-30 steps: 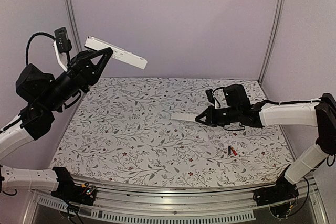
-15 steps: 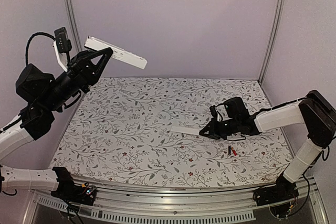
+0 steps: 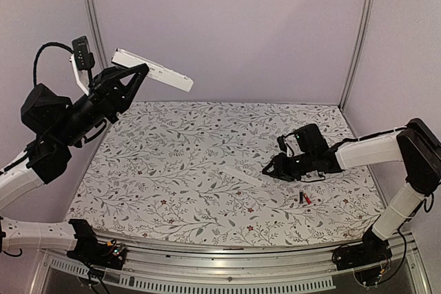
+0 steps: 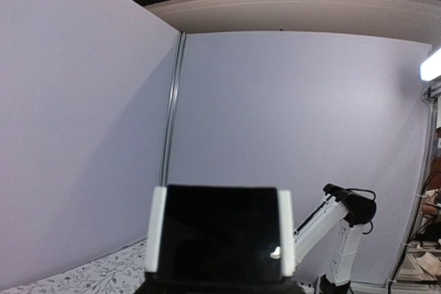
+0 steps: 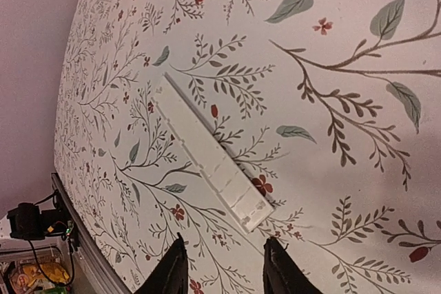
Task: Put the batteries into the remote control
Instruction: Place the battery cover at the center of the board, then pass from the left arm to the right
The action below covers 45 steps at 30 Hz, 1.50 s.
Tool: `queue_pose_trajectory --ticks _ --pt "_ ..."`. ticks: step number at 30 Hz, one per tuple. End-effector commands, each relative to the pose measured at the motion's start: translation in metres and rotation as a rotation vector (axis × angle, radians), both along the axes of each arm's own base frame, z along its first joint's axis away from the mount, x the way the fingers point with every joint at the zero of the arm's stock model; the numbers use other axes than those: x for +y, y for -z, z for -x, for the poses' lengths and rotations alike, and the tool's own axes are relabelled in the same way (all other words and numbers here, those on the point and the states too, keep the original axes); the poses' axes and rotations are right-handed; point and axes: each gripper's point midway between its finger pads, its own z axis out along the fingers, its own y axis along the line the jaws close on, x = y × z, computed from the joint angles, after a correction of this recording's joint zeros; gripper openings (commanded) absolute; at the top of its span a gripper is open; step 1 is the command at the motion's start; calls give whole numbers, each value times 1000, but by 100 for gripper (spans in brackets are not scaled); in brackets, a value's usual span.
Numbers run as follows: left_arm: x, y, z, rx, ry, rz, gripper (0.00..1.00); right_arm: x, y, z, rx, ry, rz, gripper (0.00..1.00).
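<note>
Floral-clothed bench, lilac walls. At ten o'clock, aloft: remote control, clamped in left tool. At three o'clock: right tool, narrowly parted, empty, beside cover plate. At four o'clock, on cloth: batteries.

The table's left half is lying open beneath the high-held remote control; the cover plate, right claw and batteries are crowding the right-centre.
</note>
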Motion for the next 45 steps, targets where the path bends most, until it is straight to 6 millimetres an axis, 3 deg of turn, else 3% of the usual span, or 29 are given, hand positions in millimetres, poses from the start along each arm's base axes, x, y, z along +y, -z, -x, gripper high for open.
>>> queue_pose_trajectory --ticks 1,3,4,5,7,9,12,15,17,21,28,35,42,44,45 --pt "-4 14 -3 -8 -9 -62 0 15 -87 -23 -300 -83 -9 48" --pt "-7 19 -6 -12 -19 -100 0 29 -135 -21 -484 -137 15 79" --pt "-10 24 -8 -8 -26 -127 0 37 -171 -16 -624 -190 20 91" --pt "-12 29 -11 -4 -32 -152 0 45 -190 -6 -704 -236 17 98" --pt "-17 38 -10 -15 -24 -198 0 62 -244 20 -925 -370 -28 99" --pt "-23 47 -2 -52 17 -229 0 79 -282 54 -1083 -511 -110 99" --pt "-33 58 20 -133 127 -261 0 96 -321 100 -1263 -675 -221 99" --pt "-41 69 38 -197 215 -282 0 117 -342 124 -1327 -759 -284 99" --pt "-45 75 45 -219 253 -301 0 133 -347 133 -1331 -805 -290 99" --pt "-51 83 55 -247 308 -329 0 162 -332 150 -1356 -930 -285 99" --pt "-54 93 65 -295 349 -352 0 183 -324 154 -1373 -978 -280 87" --pt "-54 94 66 -301 344 -358 0 194 -314 151 -1350 -991 -281 55" --pt "-55 96 66 -294 347 -361 0 198 -310 154 -1335 -1010 -296 37" --pt "-55 98 65 -295 344 -363 0 199 -308 153 -1330 -1010 -294 28" --pt "-56 99 65 -293 343 -365 0 199 -307 152 -1328 -1009 -290 18"
